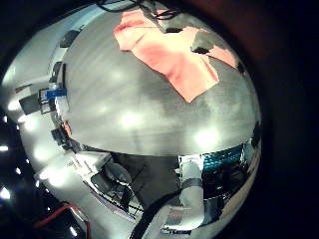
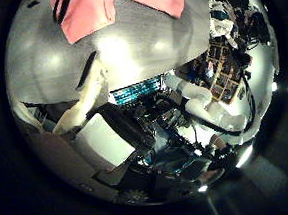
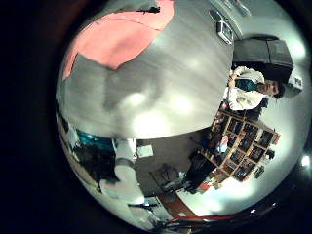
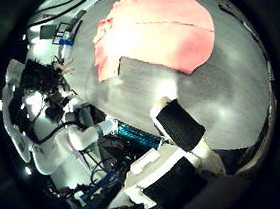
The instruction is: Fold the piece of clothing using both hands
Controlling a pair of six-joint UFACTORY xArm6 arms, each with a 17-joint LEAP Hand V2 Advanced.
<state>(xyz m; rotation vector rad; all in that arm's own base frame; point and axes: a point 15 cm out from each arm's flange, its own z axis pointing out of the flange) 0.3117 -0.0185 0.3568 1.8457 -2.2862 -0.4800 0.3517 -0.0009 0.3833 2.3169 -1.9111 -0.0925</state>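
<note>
The piece of clothing (image 1: 171, 55) lies spread flat on the table (image 1: 130, 119), some way off from both palms. It also shows in the left thumb side view as the clothing (image 2: 116, 9), and in the right hand's views as the clothing (image 3: 117, 39) and the clothing (image 4: 159, 36), with one straight hem towards the bare table. My left hand (image 2: 87, 74) hangs over the bare table with a straight finger and holds nothing. My right hand (image 4: 181, 125) shows one finger reaching over the table, also holding nothing. A hand (image 1: 204, 42) hovers by the clothing's edge.
The table's edge (image 4: 128, 123) runs close below the right palm, with equipment and clutter (image 4: 51, 85) beyond it. A white arm (image 2: 212, 100) stands past the table edge. Shelves (image 3: 239, 141) are farther back in the room.
</note>
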